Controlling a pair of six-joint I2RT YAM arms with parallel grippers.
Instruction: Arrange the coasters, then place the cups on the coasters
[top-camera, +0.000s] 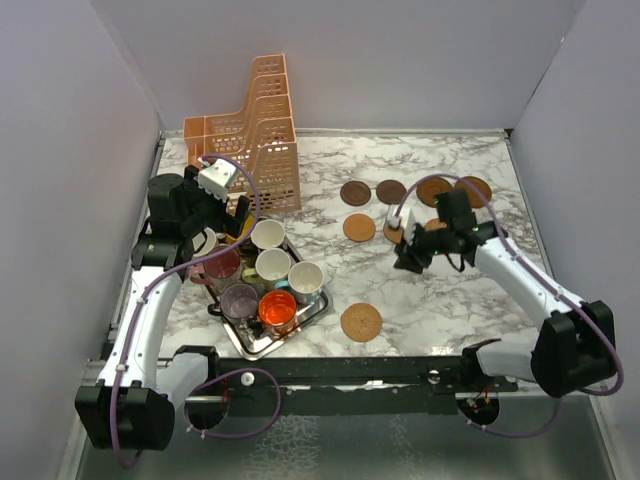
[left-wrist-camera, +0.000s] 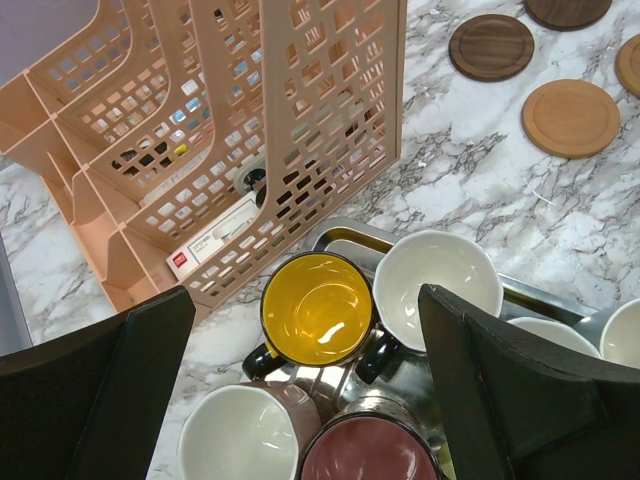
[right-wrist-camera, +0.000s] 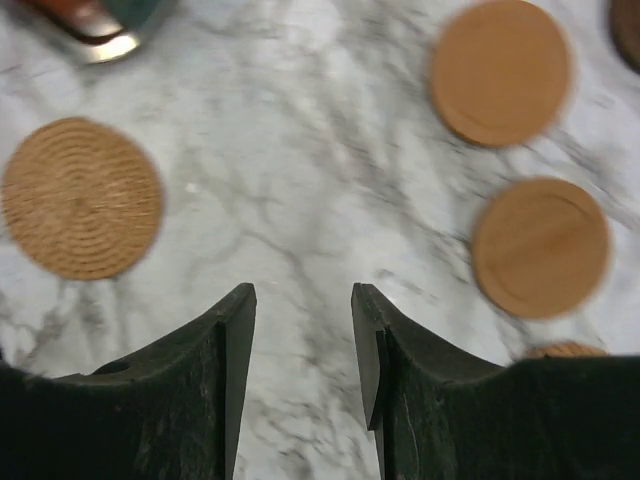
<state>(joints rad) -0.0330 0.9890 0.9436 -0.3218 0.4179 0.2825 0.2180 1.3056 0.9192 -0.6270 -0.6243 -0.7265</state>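
Left gripper (left-wrist-camera: 308, 350): fingers spread wide, nothing between them, hovering over the yellow cup (left-wrist-camera: 317, 308).
Right gripper (right-wrist-camera: 303, 310): fingers apart, gripping nothing, above bare marble table (right-wrist-camera: 300, 180).
Cups (top-camera: 273, 264): crowded together on the silver tray (left-wrist-camera: 340, 238), left side, beside the peach file rack (top-camera: 255, 135).
Coasters (top-camera: 359, 227): flat on the table's right half, mostly toward the back.
Ridged coaster (top-camera: 361, 321): alone near the front edge, well apart from the others.
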